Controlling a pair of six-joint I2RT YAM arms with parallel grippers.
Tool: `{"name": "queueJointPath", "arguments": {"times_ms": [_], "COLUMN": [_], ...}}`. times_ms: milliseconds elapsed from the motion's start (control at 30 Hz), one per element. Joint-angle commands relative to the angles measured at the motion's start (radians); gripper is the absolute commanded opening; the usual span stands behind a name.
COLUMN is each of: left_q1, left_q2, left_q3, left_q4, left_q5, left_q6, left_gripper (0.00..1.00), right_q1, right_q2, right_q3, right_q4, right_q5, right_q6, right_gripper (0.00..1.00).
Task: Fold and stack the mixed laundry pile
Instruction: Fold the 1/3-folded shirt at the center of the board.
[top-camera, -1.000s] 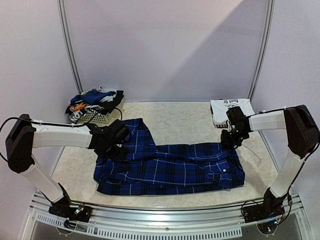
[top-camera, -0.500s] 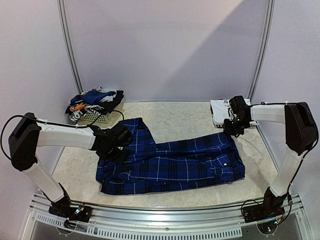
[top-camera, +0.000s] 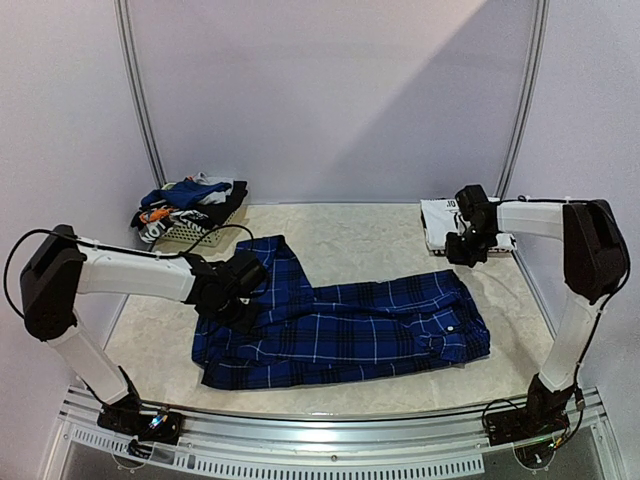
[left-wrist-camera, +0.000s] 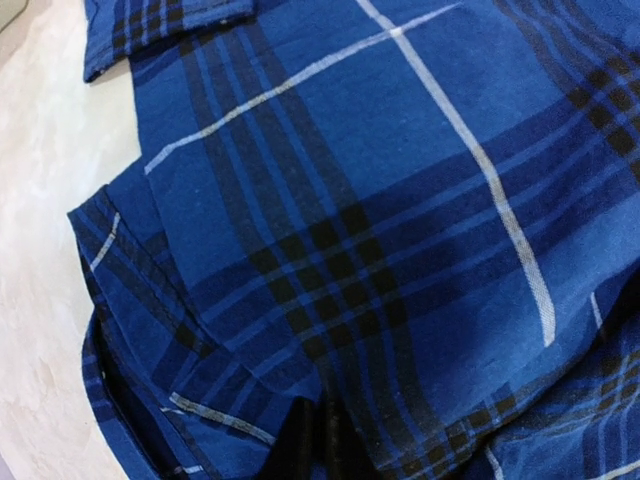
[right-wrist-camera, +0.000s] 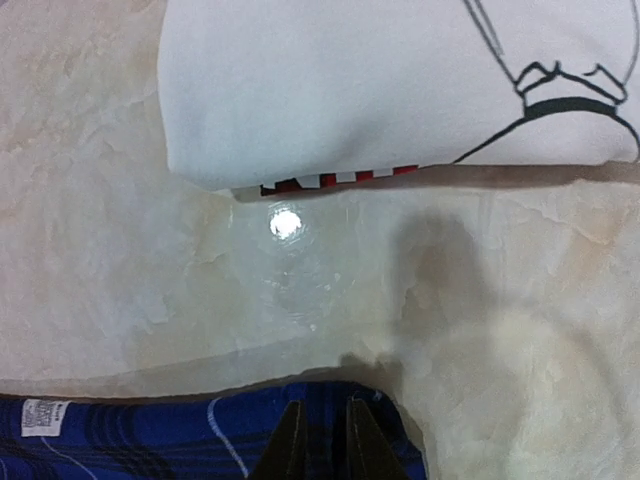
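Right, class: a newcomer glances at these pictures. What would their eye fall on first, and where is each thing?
The blue plaid shirt spread flat across the middle of the table, with the left hand down on its left end and the right hand just past its far right corner. Next, the folded white tee at the far right and the basket heaped with clothes at the far left.

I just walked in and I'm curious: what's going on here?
Two robot arms are folding a blue plaid shirt spread on the table. The left gripper is shut on its left side; the right gripper sits at its far right edge, grip unclear. A folded white T-shirt lies behind; more laundry waits in a basket.
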Motion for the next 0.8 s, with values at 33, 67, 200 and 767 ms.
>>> {"name": "queueJointPath", "arguments": {"times_ms": [33, 67, 200, 767], "left_q1": [-0.023, -0.023, -0.022, 0.206], "left_q2": [-0.04, -0.061, -0.125, 0.143], "left_q3": [0.019, 0.022, 0.046, 0.33], "left_q4": [-0.02, -0.027, -0.036, 0.064], "left_q5": [0.005, -0.004, -0.052, -0.015], "left_q6": [-0.01, -0.012, -0.001, 0.088], "left_gripper": [0.22, 0.28, 0.59, 0.72], "right_q1": [0.059, 0.077, 0.157, 0.211], "right_q2": [-0.17, -0.198, -0.287, -0.17], "right_q3": [-0.043, -0.06, -0.165, -0.353], "right_q4": [-0.056, -0.052, 0.029, 0.216], "right_q5": [0.007, 0.0, -0.119, -0.133], "right_q6": [0.009, 0.012, 0.029, 0.081], "right_gripper": [0.2, 0.21, 0.24, 0.24]}}
